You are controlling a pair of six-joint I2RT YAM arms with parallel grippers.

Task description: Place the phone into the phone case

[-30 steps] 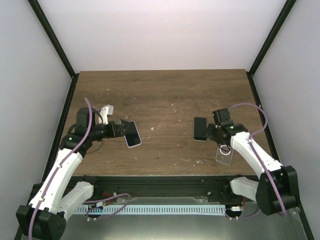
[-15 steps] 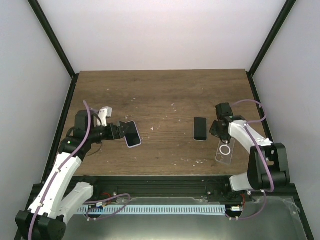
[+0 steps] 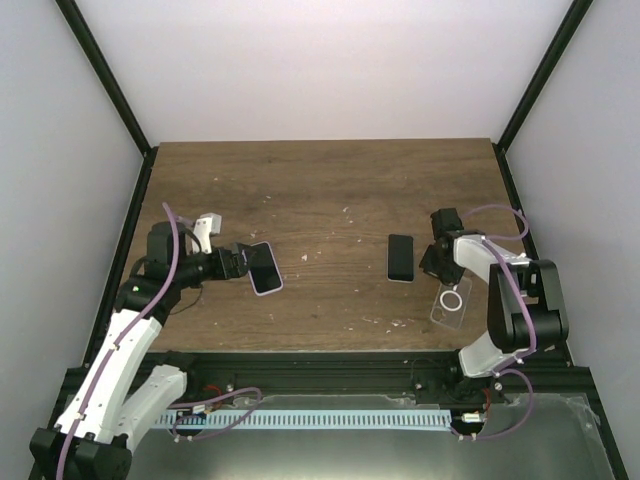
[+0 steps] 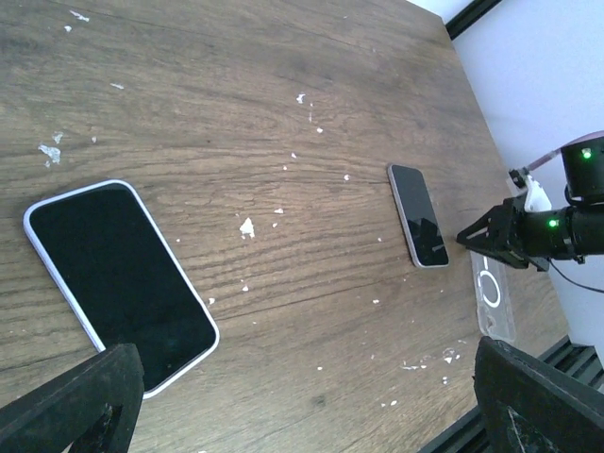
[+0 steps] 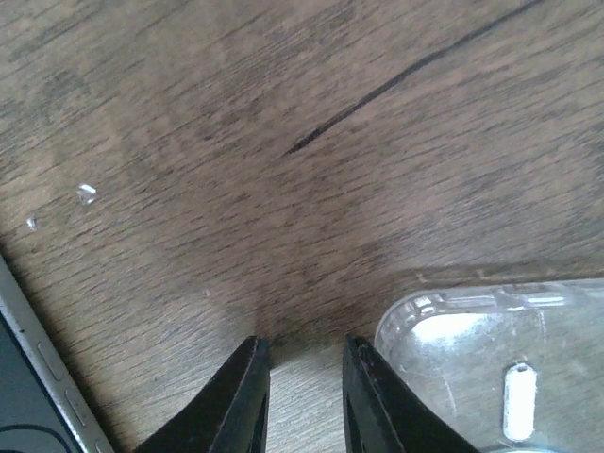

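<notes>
A small dark phone (image 3: 400, 257) lies flat on the wooden table right of centre; it also shows in the left wrist view (image 4: 418, 215). A clear case with a white ring (image 3: 451, 303) lies just right of it and nearer, and shows in the right wrist view (image 5: 500, 368). My right gripper (image 3: 432, 264) points down between phone and case, tips at the table, jaws a narrow gap apart and empty (image 5: 304, 344). A larger black-screened phone with a white rim (image 3: 265, 268) lies at the left. My left gripper (image 3: 238, 262) is wide open beside its near end (image 4: 302, 363).
The table's front edge (image 3: 330, 352) runs just below the case. Black frame posts (image 3: 520, 110) stand at the back corners. White specks are scattered on the wood (image 4: 246, 226).
My right gripper has drawn back a little to the right, off the dark phone's edge, and its arm has folded closer in. The left arm has barely moved.
</notes>
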